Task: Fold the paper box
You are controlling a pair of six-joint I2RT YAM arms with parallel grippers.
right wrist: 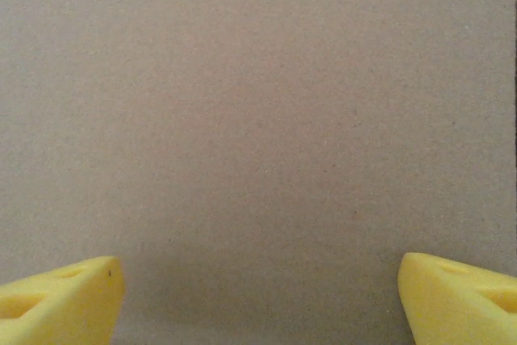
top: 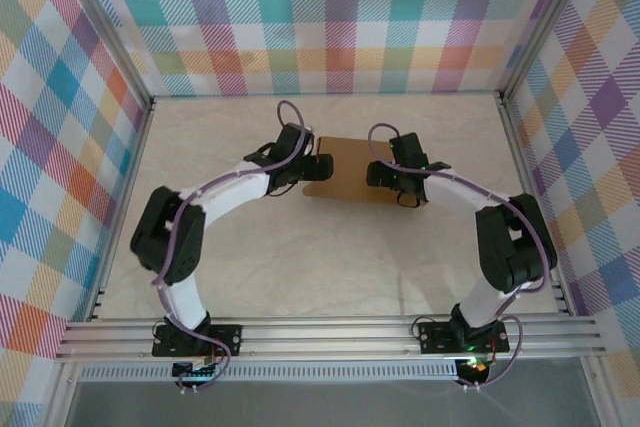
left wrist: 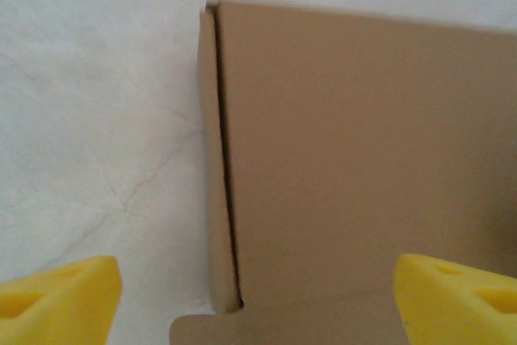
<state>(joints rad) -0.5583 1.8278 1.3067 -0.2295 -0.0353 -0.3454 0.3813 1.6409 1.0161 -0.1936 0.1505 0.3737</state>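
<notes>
**Grippers spread above the two ends of the box**

Left gripper (top: 318, 168) and right gripper (top: 386, 175) both stand released, fingers wide apart, grasping nothing. The paper box (top: 350, 159) lies flat at upper centre of the table (top: 250, 267). Its long axis runs left to right, dipping slightly rightward. Both wrists overlap its ends. The left wrist view shows a dark seam beside the top panel. Plaid walls (top: 330, 17) enclose the table.
</notes>
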